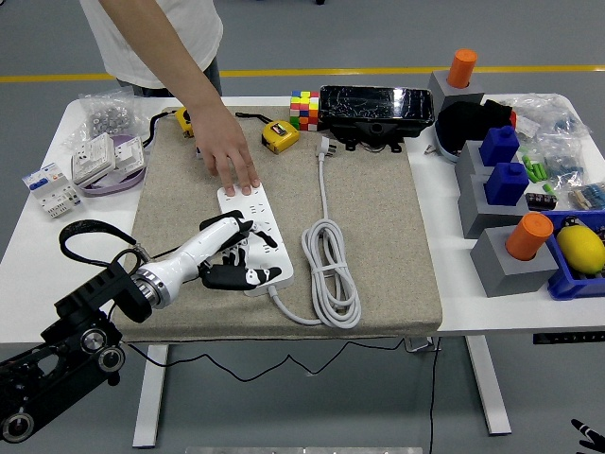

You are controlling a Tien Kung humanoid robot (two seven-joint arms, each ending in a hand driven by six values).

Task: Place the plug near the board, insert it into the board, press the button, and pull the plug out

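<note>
The left hand's (230, 257) white and black fingers (248, 276) lie over the near end of the board (251, 232), a white power strip. Their tips rest on the strip's near end, where its button would be; the button itself is hidden beneath them. They grip nothing that can be seen. The plug cannot be made out: it may be under the hand, but the view does not show it. A thin black cable (80, 230) loops on the table behind the wrist.

The left arm (76, 326) is black, with a white forearm, and comes in from the lower left corner. The right hand's fingertips show in the lower right corner.

The board lies lengthwise on a tan mat (378, 246) that covers the middle of the white table (444, 312). Its white cord (328, 270) lies coiled just to its right, with the cord's own plug end stretched toward the far side of the mat.

A person (156, 33) stands at the far side. One of their hands (227, 153) reaches down, fingertips pressing on the board's far end.

On the far part of the mat sit a yellow tape measure (280, 136), a colour cube (304, 108) and a black box (376, 108). On the left are white sockets (95, 156). On the right stand grey blocks (501, 260) with orange and blue pieces, and a blue bin (567, 284) holding a yellow lemon (580, 250).
</note>
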